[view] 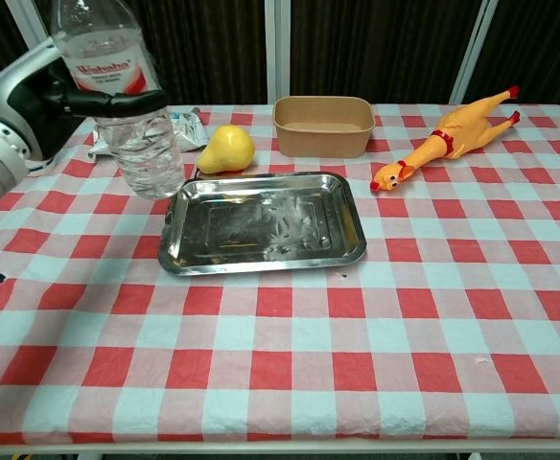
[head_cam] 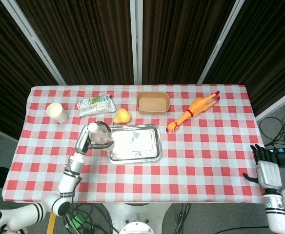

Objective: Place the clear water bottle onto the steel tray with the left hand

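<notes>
I have the water bottle gripped in my left robot hand, fingers wrapped around its middle just below the red label. It is upright and lifted clear of the worktop, as far as I can judge from the chest view. In the head view it hangs just at the left edge of the steel tray, not yet over the tray's flat middle.

So the pick-up is done and the carry looks mostly done. What is left: bring the bottle a little further right until its base is above the tray floor, lower it until it stands there, then open my fingers and draw back to the left without tipping it.

The tray itself is bare, so there is room to set the bottle anywhere inside the rim. The yellow pear sits just beyond the tray's far left corner, near my path, and I judge I should keep my wrist on the near side of it.

My right robot hand rests at the near right edge of the worktop, fingers extended and holding nothing.
</notes>
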Controlling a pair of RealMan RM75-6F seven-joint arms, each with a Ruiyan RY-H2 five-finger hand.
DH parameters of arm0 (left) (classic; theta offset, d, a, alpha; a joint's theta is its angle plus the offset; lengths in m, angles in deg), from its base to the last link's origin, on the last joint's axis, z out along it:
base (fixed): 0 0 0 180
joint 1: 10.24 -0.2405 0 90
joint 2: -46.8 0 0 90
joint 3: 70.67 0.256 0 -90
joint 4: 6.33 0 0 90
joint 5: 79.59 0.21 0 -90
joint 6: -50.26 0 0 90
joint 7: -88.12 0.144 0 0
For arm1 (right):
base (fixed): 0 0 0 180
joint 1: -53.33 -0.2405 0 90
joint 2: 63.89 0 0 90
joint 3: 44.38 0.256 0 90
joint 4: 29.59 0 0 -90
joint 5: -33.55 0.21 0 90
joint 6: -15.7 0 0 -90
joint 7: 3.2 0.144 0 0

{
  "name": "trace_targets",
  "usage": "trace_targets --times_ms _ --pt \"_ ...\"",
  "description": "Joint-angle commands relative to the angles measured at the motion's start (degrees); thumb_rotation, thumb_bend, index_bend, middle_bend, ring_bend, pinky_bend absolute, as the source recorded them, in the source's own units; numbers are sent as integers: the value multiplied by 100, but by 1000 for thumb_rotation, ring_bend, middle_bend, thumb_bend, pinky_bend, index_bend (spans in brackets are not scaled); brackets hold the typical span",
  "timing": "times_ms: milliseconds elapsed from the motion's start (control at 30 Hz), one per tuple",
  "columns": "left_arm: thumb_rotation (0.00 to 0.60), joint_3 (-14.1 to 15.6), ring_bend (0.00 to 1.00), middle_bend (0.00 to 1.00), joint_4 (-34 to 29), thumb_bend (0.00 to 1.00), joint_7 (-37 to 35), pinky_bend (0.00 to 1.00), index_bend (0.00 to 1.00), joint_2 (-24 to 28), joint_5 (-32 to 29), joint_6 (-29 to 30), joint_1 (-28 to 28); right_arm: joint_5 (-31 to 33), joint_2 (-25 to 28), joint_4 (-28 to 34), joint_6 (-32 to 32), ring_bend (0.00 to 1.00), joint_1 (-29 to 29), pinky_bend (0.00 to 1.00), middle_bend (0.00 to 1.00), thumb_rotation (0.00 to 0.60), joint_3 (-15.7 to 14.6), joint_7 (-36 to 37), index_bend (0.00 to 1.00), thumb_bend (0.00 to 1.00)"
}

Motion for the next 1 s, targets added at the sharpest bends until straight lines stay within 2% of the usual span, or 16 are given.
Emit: trace_targets --times_ms 33,133,233,367,500,700,767,867,1000 --pt "600 -75 505 671 172 200 65 530 626 404 -56 209 -165 -9 -5 -25 12 0 2 0 35 600 -18 46 0 66" --pt "600 -183 505 672 551 200 -47 530 626 922 -248 194 -349 -45 32 3 -105 0 26 0 35 600 -5 117 0 66" --pt "600 -277 505 671 659 201 -302 530 626 1051 -430 70 -385 -42 74 38 -205 0 39 0 37 600 40 137 0 66" --pt "600 -26 505 668 295 199 -344 530 619 665 -29 122 -192 16 69 26 -113 0 25 0 38 600 56 98 0 67" --pt "600 -103 505 666 -263 197 -320 530 614 356 51 453 -153 -5 30 8 -24 0 -3 0 38 600 10 32 0 67" --pt "600 -344 505 666 147 197 -284 530 614 729 -423 382 -339 -33 67 59 -77 0 4 0 37 600 10 76 0 67" --pt "600 -318 505 666 210 197 -341 530 614 745 -475 275 -344 -21 66 53 -53 0 -3 0 37 600 14 68 0 67" --pt "600 -194 505 666 310 197 -392 530 614 520 -430 125 -259 -7 48 30 -37 0 1 0 37 600 12 49 0 66" --pt "600 -101 505 666 531 197 -432 530 614 -42 -394 -55 -41 -5 30 -4 -65 0 9 0 37 600 19 45 0 66"
